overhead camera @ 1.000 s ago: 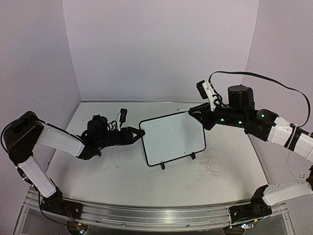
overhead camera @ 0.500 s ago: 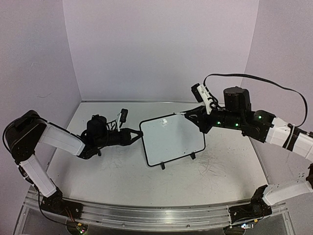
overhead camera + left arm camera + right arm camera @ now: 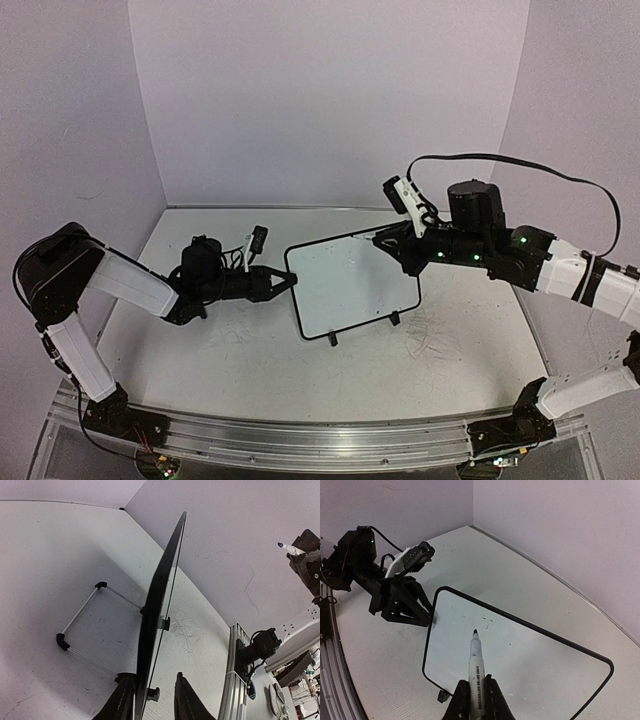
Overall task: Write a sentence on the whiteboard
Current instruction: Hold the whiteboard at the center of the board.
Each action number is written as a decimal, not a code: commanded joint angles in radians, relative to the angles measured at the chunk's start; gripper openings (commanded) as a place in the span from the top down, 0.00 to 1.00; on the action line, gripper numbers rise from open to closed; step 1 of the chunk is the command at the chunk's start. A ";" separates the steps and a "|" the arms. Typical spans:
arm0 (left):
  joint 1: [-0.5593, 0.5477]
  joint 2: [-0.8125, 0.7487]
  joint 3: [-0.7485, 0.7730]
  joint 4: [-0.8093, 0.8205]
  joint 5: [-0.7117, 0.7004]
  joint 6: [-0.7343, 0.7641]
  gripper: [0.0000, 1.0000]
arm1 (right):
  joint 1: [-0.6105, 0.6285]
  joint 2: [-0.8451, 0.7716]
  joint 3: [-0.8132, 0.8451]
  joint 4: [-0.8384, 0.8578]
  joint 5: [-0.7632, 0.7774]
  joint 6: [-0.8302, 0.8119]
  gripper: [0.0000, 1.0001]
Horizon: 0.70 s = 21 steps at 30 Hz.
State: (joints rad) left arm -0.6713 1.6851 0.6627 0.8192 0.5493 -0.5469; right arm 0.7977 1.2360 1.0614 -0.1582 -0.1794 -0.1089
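The whiteboard [image 3: 355, 288] stands tilted on its two black feet mid-table; the right wrist view shows its face [image 3: 530, 665] and the left wrist view shows it edge-on [image 3: 161, 587]. No sentence shows on it, only a few small dark flecks near the top. My left gripper [image 3: 286, 283] [image 3: 151, 677] is open astride the board's left edge. One finger lies against the back and the other stands off the front. My right gripper [image 3: 392, 244] [image 3: 476, 686] is shut on a white marker [image 3: 476, 657]. The marker's dark tip hovers well out in front of the board's upper part.
Grey scuff scribbles [image 3: 432, 338] mark the tabletop right of the board. The board's wire stand [image 3: 80, 624] sticks out behind it. An aluminium rail [image 3: 320, 440] runs along the near edge, and lilac walls close in the back and sides.
My right arm has swung left, carrying the marker from beyond the board's top right corner to over its upper face. The left jaws stayed open at the board's edge.
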 commanded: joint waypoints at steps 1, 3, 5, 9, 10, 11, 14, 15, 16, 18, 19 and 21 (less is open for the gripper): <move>-0.002 0.016 0.056 0.033 0.033 0.017 0.74 | 0.013 0.025 0.049 0.015 0.012 -0.014 1.00; -0.002 0.015 0.059 0.033 0.027 0.022 0.77 | 0.018 0.032 0.049 0.012 0.013 -0.018 1.00; -0.002 0.018 0.060 0.032 0.026 0.027 0.81 | 0.026 0.038 0.048 0.010 0.017 -0.027 1.00; -0.002 0.031 0.061 0.033 0.032 0.031 0.86 | 0.052 0.061 0.048 0.009 0.046 -0.044 1.00; -0.001 0.033 0.061 0.033 0.033 0.034 0.87 | 0.059 0.070 0.050 0.009 0.052 -0.047 1.00; -0.001 0.034 0.060 0.033 0.033 0.038 0.88 | 0.068 0.081 0.053 0.009 0.060 -0.048 1.00; -0.001 0.036 0.057 0.032 0.032 0.052 0.92 | 0.092 0.114 0.065 0.010 0.091 -0.052 1.00; -0.001 0.038 0.057 0.033 0.034 0.056 0.93 | 0.098 0.128 0.071 0.011 0.097 -0.056 1.00; -0.001 0.039 0.056 0.032 0.035 0.061 0.94 | 0.105 0.144 0.076 0.012 0.103 -0.058 1.00; -0.001 0.045 0.055 0.033 0.036 0.069 0.95 | 0.116 0.171 0.089 0.014 0.112 -0.062 1.00; -0.001 0.047 0.055 0.033 0.037 0.072 0.96 | 0.121 0.182 0.094 0.017 0.114 -0.063 1.00; -0.001 0.052 0.054 0.033 0.041 0.079 0.98 | 0.130 0.198 0.098 0.035 0.118 -0.064 1.00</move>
State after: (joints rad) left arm -0.6720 1.7180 0.6872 0.8228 0.5631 -0.4877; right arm 0.9080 1.4027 1.1037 -0.1593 -0.0985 -0.1563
